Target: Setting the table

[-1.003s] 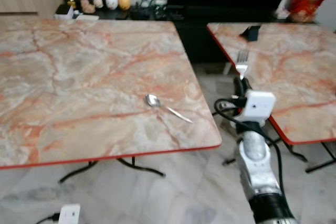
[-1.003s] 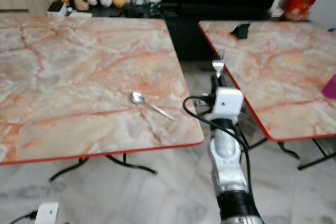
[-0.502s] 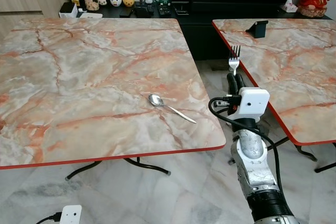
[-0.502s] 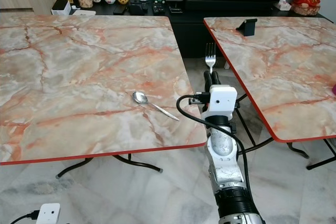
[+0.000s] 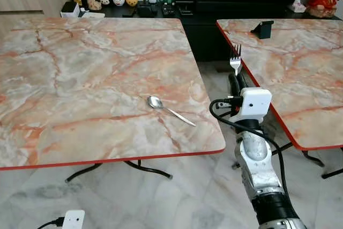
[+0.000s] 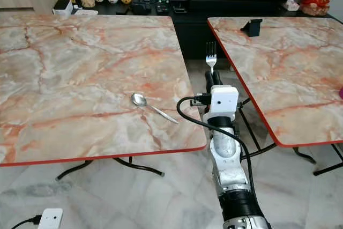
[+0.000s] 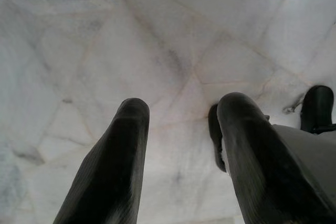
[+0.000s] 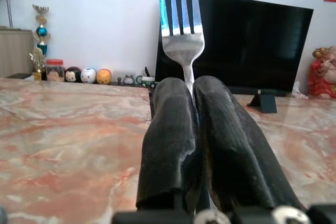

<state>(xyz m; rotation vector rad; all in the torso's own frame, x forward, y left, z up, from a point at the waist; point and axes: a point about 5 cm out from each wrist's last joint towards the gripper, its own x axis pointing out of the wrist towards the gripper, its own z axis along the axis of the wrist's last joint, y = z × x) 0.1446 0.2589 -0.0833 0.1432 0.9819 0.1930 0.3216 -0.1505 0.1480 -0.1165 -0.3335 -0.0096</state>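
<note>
One fork (image 8: 181, 32) stands tines-up, pinched tight in the right claw (image 5: 236, 80), in the gap between the two worktops. The spoon (image 5: 170, 110) lies near the left worktop (image 5: 80, 73) edge. Swing slowly left and lay the fork down flat beside it. The left claw (image 7: 184, 129) hangs open over the floor.

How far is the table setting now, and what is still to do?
Done: a silver metal spoon already lies on the left marble-patterned table with the red edge, near its right front corner. In hand: the right hand is shut on a silver metal fork, tines up, in the gap between the two tables. Left: the fork is not yet on the table. The left hand hangs open over the floor.
</note>
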